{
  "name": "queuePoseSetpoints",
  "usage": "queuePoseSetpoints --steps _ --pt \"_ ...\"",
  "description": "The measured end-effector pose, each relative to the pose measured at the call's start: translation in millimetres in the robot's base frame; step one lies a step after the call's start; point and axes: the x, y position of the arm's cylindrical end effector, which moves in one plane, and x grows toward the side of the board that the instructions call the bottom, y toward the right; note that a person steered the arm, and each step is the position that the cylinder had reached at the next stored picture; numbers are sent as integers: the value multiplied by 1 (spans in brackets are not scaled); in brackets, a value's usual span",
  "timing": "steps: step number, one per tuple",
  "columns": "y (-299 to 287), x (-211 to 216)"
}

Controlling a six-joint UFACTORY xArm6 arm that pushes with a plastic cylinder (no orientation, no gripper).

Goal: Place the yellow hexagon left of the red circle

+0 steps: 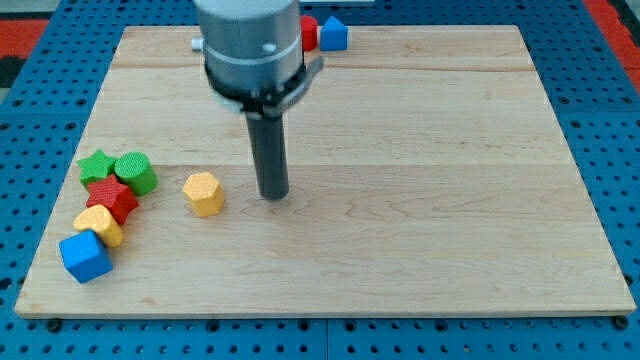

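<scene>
There is no claw here to release or clench; my tip is resting on the surface, just right of the yellow hexagon. Light, rigid and probably free-sliding, it wants a centred push on a flat side. The red circle is peeking out at the view's top.

**Open board to my right, clutter far left**

My tip rests on bare wood. Just to its left sits the yellow hexagon. Farther left, blocking that edge, cluster the green star, green cylinder, red star, another yellow block and blue cube. Above me, near the view's top edge, a red block and blue block touch.
</scene>
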Motion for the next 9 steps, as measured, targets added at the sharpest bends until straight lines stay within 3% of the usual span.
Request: queuePoseSetpoints --steps 1,2,3,9 --pt "-22 55" --pt "-78 26" --pt "-86 -37" --pt "-77 -222"
